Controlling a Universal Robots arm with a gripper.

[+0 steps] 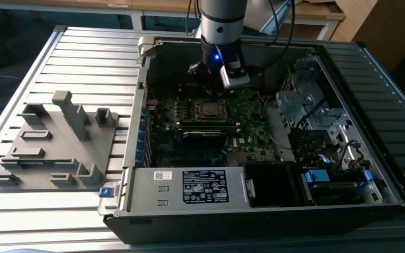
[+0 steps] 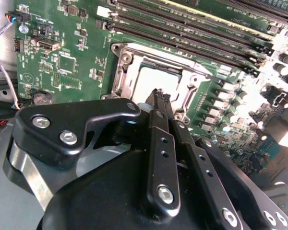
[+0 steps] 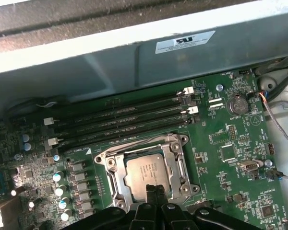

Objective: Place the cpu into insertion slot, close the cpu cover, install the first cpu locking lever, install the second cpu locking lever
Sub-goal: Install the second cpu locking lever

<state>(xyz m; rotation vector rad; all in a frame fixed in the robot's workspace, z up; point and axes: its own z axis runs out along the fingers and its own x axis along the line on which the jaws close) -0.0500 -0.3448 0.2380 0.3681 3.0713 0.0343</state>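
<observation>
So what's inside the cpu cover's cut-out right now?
The cpu lies inside the cpu cover, its silver top exposed. The end effector hides its near edge, and the insertion slot underneath is covered.

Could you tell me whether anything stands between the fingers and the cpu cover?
Nothing visible does. The gripper hangs just above the edge of the cpu cover, which lies flat around the cpu seated in the insertion slot. In both wrist views the fingers look pressed together.
</observation>
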